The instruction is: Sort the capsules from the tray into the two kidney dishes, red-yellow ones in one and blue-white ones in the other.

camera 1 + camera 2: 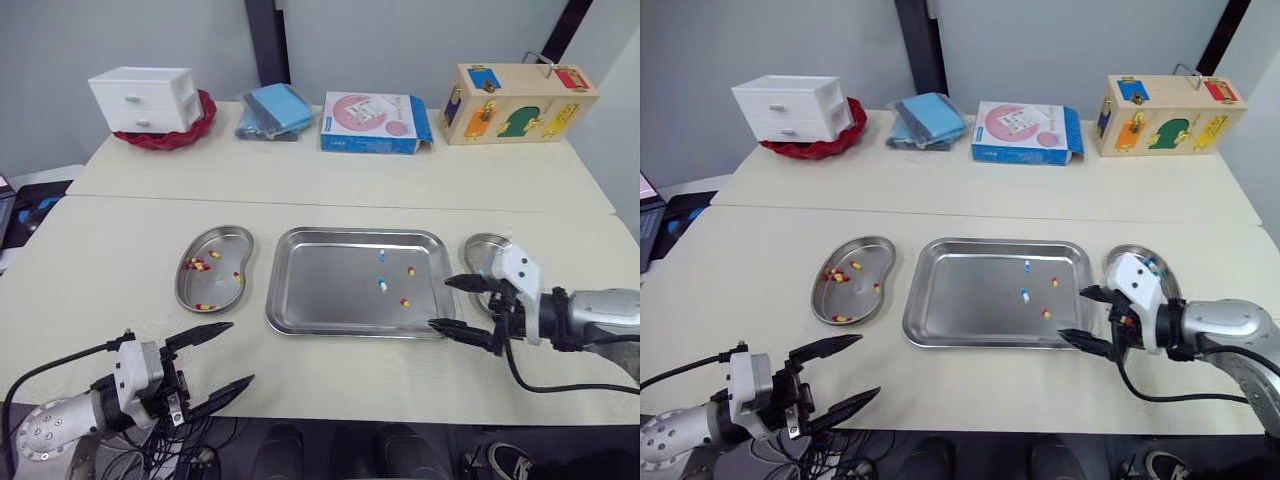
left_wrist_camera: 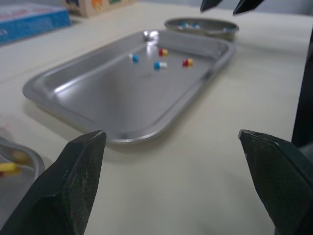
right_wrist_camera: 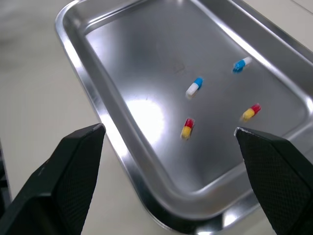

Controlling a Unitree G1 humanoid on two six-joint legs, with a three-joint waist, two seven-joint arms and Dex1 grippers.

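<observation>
The steel tray (image 1: 320,285) lies mid-table and holds two blue-white capsules (image 1: 382,285) and two red-yellow capsules (image 1: 404,302). The left kidney dish (image 1: 222,240) holds several red-yellow capsules (image 1: 198,265). The right kidney dish (image 1: 478,243) holds blue-white ones and is partly hidden behind my right arm. My right gripper (image 1: 440,302) is open at the tray's right rim, and in its wrist view a red-yellow capsule (image 3: 187,128) lies between its fingers (image 3: 73,171). My left gripper (image 1: 240,352) is open low near the table's front edge, in front of the left dish.
Along the far side stand a white drawer box (image 1: 145,98) on a red plate, folded blue cloths (image 1: 275,110), a blue-pink carton (image 1: 375,122) and a wooden latch box (image 1: 518,102). A seam (image 1: 300,203) crosses the table behind the tray.
</observation>
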